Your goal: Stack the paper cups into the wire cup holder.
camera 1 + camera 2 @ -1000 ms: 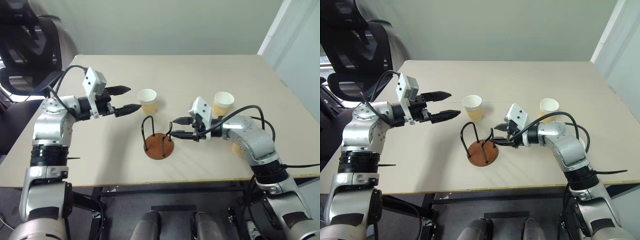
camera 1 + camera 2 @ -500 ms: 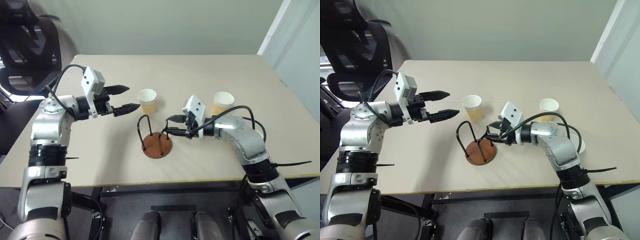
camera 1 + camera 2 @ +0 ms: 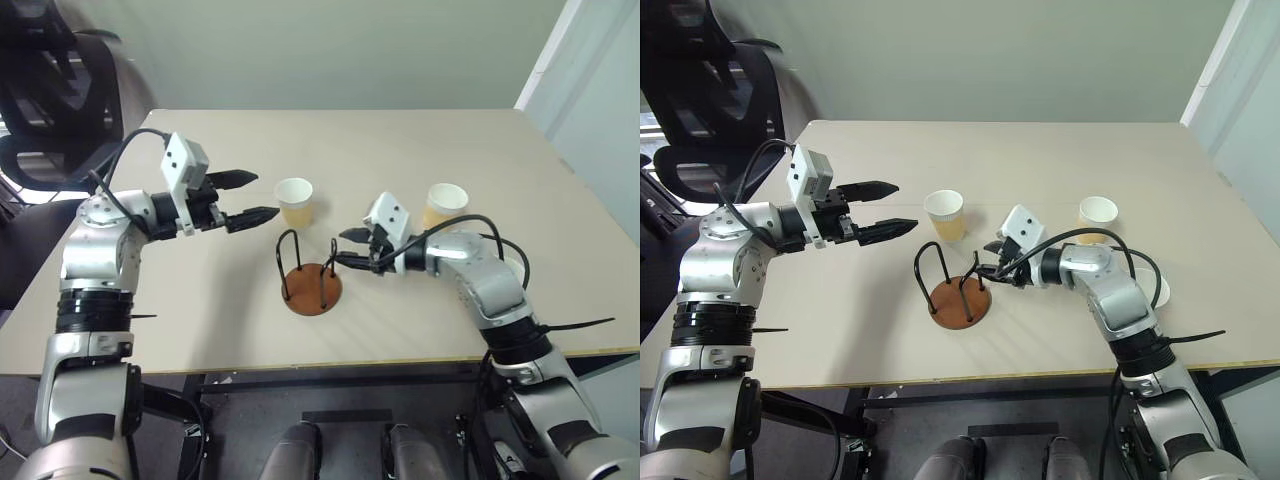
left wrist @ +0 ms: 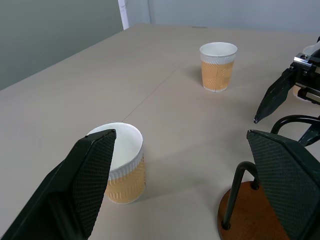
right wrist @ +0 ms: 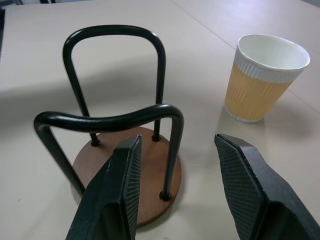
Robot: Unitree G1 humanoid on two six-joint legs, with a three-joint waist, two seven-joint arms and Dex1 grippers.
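The wire cup holder (image 3: 313,296), a reddish-brown disc with two black wire loops, stands near the table's front middle. My right gripper (image 3: 341,249) is open. In the right wrist view its fingers (image 5: 122,190) stand on either side of one post of the nearer loop (image 5: 172,145), with gaps showing. One paper cup (image 3: 295,201) stands upright just behind the holder, another (image 3: 445,204) farther right. A white rim (image 3: 1160,291) peeks out behind my right forearm. My left gripper (image 3: 264,197) hovers open and empty to the left of the nearer cup (image 4: 122,167).
The beige table (image 3: 400,140) has bare surface at the back and on the left. A black office chair (image 3: 50,100) stands off the far left corner. The front edge runs just below the holder.
My right gripper has moved left to the holder and now straddles its right loop. The holder has slid slightly left. The left arm and the cups have stayed put.
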